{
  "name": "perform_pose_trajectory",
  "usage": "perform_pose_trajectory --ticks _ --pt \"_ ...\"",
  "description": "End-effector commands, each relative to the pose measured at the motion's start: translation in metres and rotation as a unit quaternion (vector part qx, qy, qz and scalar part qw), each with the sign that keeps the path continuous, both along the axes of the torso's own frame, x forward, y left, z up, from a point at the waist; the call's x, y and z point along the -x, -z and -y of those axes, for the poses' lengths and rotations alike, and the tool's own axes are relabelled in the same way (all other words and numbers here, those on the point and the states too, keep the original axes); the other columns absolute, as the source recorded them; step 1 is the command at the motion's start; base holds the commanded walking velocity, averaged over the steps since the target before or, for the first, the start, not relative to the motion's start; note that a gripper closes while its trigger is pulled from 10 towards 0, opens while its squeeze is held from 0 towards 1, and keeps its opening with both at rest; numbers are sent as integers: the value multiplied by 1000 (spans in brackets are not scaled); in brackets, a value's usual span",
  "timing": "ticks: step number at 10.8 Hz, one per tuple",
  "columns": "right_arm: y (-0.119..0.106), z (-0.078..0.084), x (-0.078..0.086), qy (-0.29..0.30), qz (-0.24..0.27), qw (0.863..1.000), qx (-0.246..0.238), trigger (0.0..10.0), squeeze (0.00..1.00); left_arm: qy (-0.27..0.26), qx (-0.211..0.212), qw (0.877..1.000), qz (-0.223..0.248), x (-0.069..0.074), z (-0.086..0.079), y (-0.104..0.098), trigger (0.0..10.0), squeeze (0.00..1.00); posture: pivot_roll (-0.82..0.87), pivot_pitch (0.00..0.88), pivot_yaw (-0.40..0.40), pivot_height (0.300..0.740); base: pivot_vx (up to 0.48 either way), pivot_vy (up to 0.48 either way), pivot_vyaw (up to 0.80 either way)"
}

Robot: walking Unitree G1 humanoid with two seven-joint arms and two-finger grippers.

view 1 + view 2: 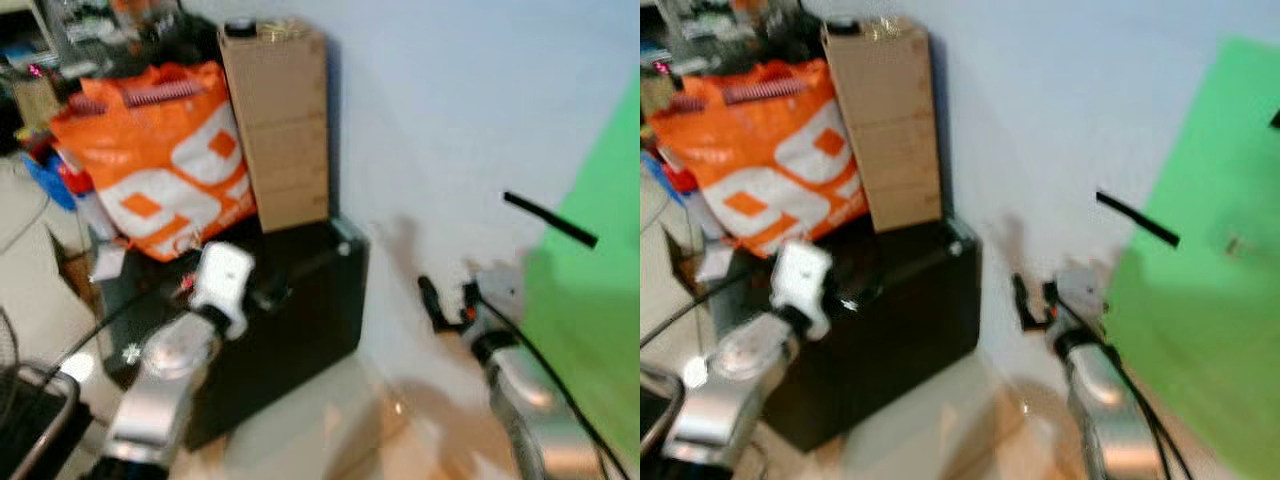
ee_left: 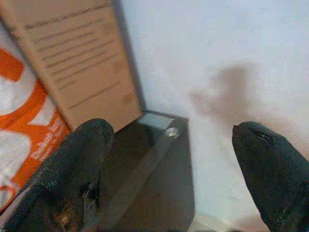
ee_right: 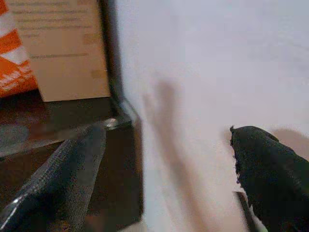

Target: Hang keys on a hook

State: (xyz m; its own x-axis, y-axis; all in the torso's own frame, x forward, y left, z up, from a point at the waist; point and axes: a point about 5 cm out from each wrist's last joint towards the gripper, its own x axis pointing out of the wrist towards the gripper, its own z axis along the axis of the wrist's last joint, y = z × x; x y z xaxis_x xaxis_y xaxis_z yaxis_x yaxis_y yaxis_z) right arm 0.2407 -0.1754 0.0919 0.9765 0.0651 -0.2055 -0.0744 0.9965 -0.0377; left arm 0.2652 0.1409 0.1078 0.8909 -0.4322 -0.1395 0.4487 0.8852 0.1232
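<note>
Both claws are up in front of me with their black fingers spread wide and nothing in them. My left claw (image 2: 169,159) hangs over a black box (image 1: 300,310) by the white wall (image 1: 450,120). My right claw (image 3: 164,164) is close to that wall too. A tall brown carton (image 1: 278,120) and an orange bag (image 1: 160,160) sit on the black box. I cannot make out the keys or a hook in these blurry pictures.
</note>
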Motion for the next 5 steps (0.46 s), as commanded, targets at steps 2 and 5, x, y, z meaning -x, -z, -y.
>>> perform_pose_trajectory --ticks 2,5 --pt "-3 -4 -4 -7 9 1000 -1 10000 1000 -16 -11 1000 7 -4 -9 -5 10000 0 -45 0 42 740 375 0 0" --pt "-4 -4 -6 -9 11 1000 0 10000 1000 -18 -11 1000 9 -5 -9 -6 10000 0 -39 0 38 740 372 0 0"
